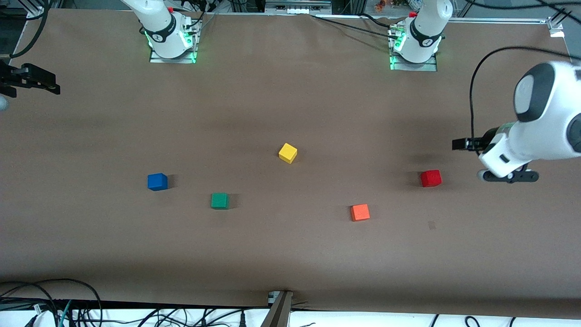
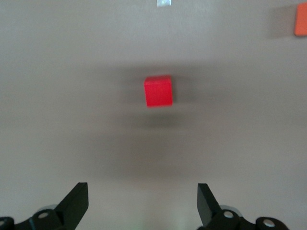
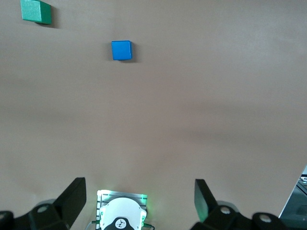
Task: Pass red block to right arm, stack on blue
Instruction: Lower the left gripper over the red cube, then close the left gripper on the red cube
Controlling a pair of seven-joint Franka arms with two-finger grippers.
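The red block (image 1: 430, 178) lies on the brown table toward the left arm's end. It also shows in the left wrist view (image 2: 159, 91), ahead of the fingers and apart from them. My left gripper (image 1: 507, 176) hangs over the table beside the red block, closer to the table's end; it is open and empty (image 2: 142, 191). The blue block (image 1: 157, 181) lies toward the right arm's end and shows in the right wrist view (image 3: 121, 50). My right gripper (image 1: 32, 81) is open and empty (image 3: 139, 189), high over the table's edge at its own end.
A green block (image 1: 219, 200) lies beside the blue one, slightly nearer the front camera. An orange block (image 1: 360, 212) lies nearer the camera than the red one. A yellow block (image 1: 288, 153) sits mid-table. The arm bases (image 1: 170, 41) stand along the table's back edge.
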